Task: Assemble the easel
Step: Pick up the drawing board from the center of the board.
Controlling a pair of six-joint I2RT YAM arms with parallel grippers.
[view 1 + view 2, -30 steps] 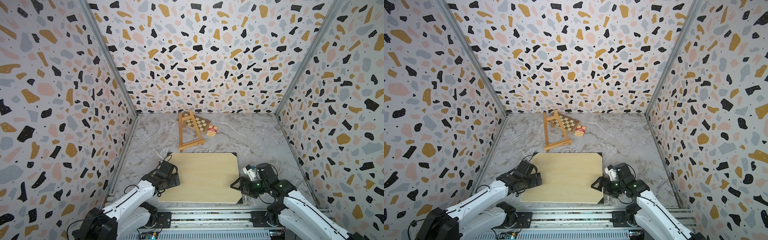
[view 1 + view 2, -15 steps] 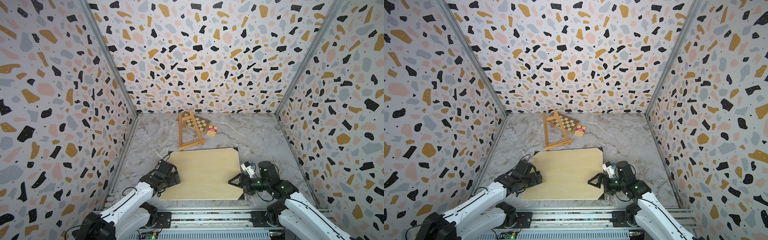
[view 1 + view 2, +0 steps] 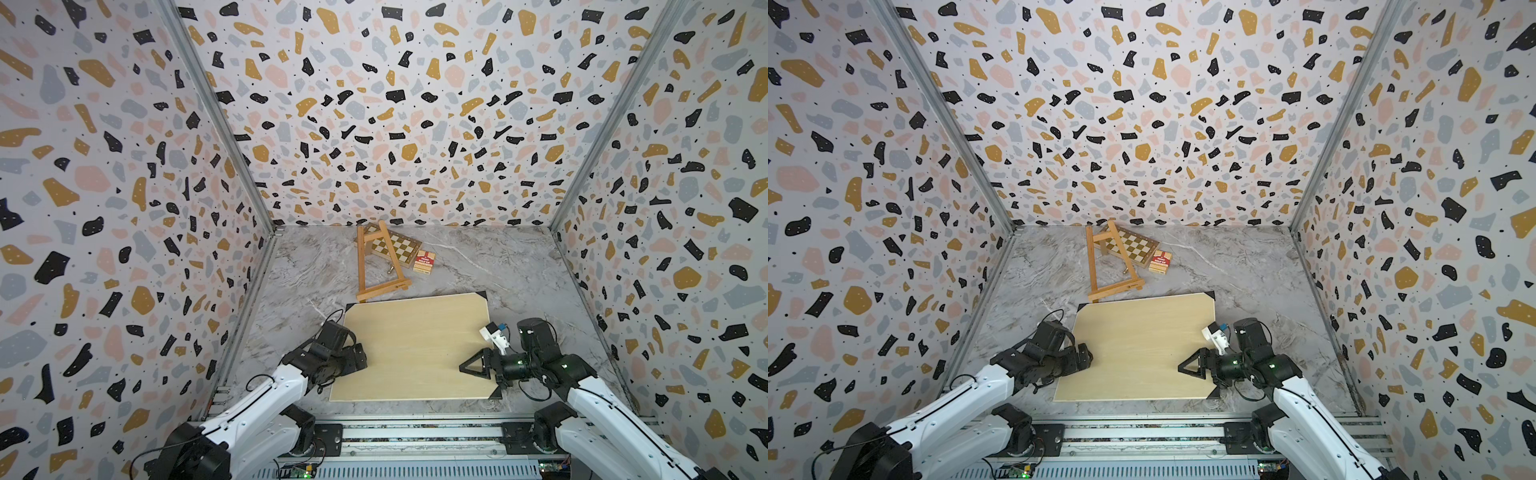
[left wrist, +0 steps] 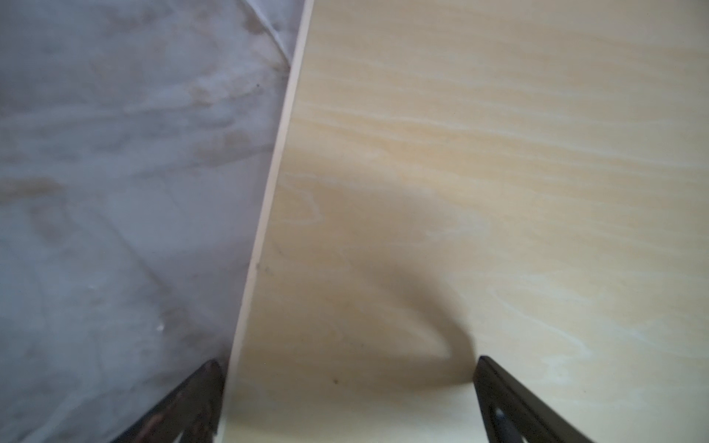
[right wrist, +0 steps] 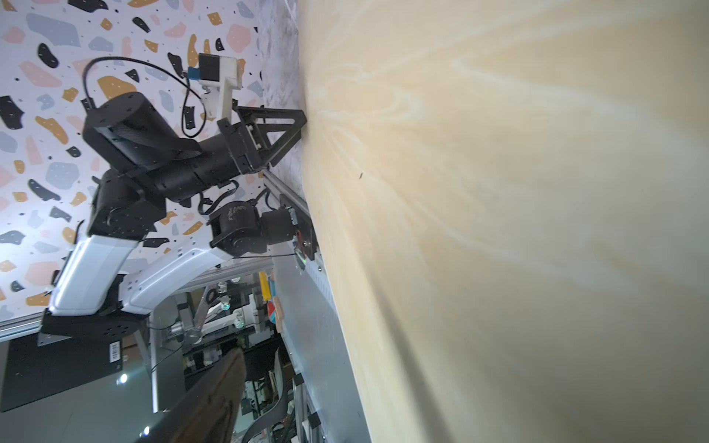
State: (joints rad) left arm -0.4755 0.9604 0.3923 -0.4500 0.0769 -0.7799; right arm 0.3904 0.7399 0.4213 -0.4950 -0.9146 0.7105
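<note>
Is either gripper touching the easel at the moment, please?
No, the easel lies far back, while the left gripper and right gripper are both at the pale board.

left hand [image 4: 349,360] spread wide, straddling pale board [image 4: 498,153] edge; marble table [image 4: 115,153] beside

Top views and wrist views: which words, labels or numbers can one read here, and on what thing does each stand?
"TEXAS": top line on the small red box; the line below looks like "HOLD'EM", but it is blurred.
Dark mark on the bottom ledge of the easel: too small to read.
Print on the white sticker, seen in the right wrist view: too small to read.
</note>
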